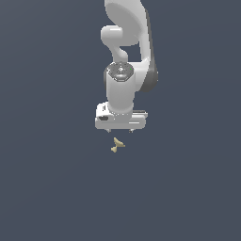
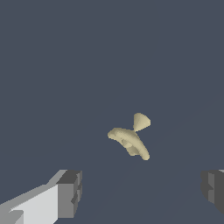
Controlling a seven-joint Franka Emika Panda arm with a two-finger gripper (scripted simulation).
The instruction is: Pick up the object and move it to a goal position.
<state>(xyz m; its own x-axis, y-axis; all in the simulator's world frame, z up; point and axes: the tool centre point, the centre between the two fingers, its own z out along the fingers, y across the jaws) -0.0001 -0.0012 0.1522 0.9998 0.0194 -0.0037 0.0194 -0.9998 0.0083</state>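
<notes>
The object [image 1: 117, 145] is a tiny pale yellow-tan bent piece lying on the dark grey floor, just in front of and below the white gripper [image 1: 120, 130] in the exterior view. In the wrist view the object [image 2: 130, 139] lies ahead of the fingers, between their lines. The gripper [image 2: 140, 192] is open and empty, with one grey fingertip [image 2: 70, 194] and the other [image 2: 213, 190] far apart. The gripper hangs above the floor, apart from the object.
The white arm [image 1: 127, 47] rises behind the gripper. The plain dark grey floor [image 1: 47, 188] lies all around. No goal marker shows.
</notes>
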